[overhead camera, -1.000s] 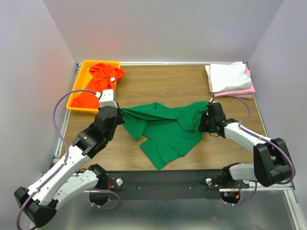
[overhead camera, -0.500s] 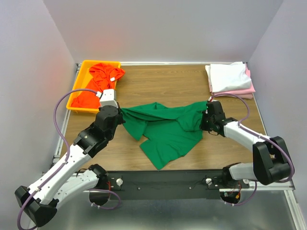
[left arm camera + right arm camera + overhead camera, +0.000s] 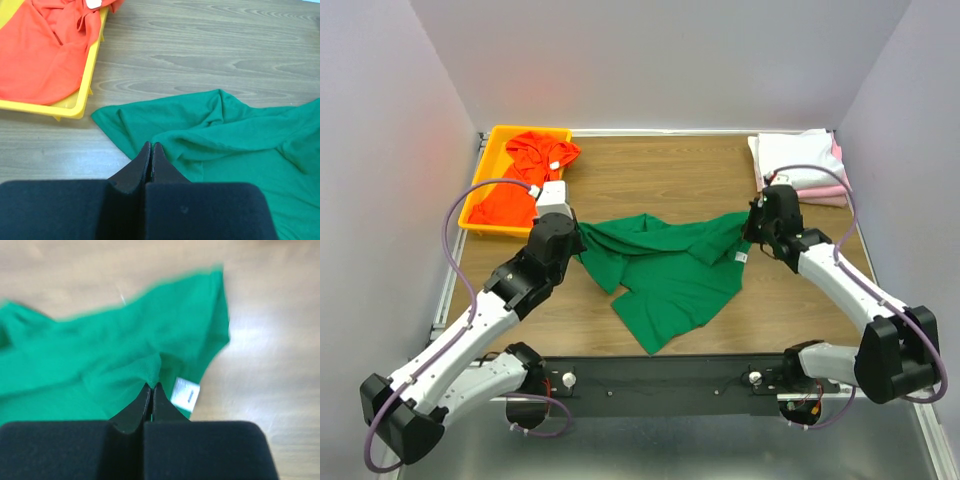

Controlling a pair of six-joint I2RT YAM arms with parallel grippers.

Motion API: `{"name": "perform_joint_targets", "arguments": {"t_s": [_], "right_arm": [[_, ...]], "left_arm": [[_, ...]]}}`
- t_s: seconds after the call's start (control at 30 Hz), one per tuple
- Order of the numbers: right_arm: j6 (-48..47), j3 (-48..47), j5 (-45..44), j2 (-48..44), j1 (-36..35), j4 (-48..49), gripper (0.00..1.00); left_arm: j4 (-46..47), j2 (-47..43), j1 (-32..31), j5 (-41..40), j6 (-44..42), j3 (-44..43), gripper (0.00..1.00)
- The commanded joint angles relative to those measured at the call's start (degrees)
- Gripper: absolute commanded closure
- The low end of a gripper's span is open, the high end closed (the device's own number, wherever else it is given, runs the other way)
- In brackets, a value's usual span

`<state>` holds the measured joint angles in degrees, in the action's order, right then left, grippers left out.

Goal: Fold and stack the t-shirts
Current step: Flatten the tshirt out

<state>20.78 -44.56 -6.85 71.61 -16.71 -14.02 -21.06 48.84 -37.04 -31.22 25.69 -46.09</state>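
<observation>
The dark green t-shirt lies crumpled and spread across the middle of the table. My left gripper is shut on its left edge, as the left wrist view shows, with green cloth at the tips. My right gripper is shut on a raised fold at its right edge, beside a white label. The orange-red t-shirt with a white neck tag lies bunched in the tray. The white t-shirt lies folded on the pink one at the back right.
The yellow plastic tray stands at the back left, its rim close to the green shirt's left corner. Bare wood lies behind the green shirt. Walls close in the table on three sides.
My right gripper has moved back and up, lifting the shirt's right edge; the white label now shows. My left gripper has moved slightly back with the left edge.
</observation>
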Motion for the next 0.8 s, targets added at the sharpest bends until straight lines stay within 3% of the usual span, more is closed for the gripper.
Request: {"name": "perform_joint_targets", "arguments": {"t_s": [0.0, 0.17, 0.23, 0.37, 0.77], "right_arm": [[-2.8, -9.3, -2.9, -2.2, 1.2, -3.5, 1.00], [-4.7, -22.7, -2.9, -3.2, 1.6, -6.9, 1.00], [-5.7, -32.0, -2.6, -3.6, 1.6, -9.4, 1.00], [-7.7, -40.5, -2.6, -5.3, 1.5, -11.5, 1.00], [-10.7, -72.8, 1.4, -9.4, 1.5, -19.4, 1.00]], "left_arm": [[6.6, 3.7, 3.2, 1.6, -2.5, -3.1, 1.00], [4.7, 11.1, 6.0, 0.8, -6.8, -18.7, 1.00], [4.5, 10.9, 6.1, -0.1, -9.1, -25.3, 1.00], [4.1, 8.7, 6.1, -1.6, -12.9, -33.9, 1.00], [2.2, -2.2, 6.0, 5.1, -19.1, -45.8, 1.00]]}}
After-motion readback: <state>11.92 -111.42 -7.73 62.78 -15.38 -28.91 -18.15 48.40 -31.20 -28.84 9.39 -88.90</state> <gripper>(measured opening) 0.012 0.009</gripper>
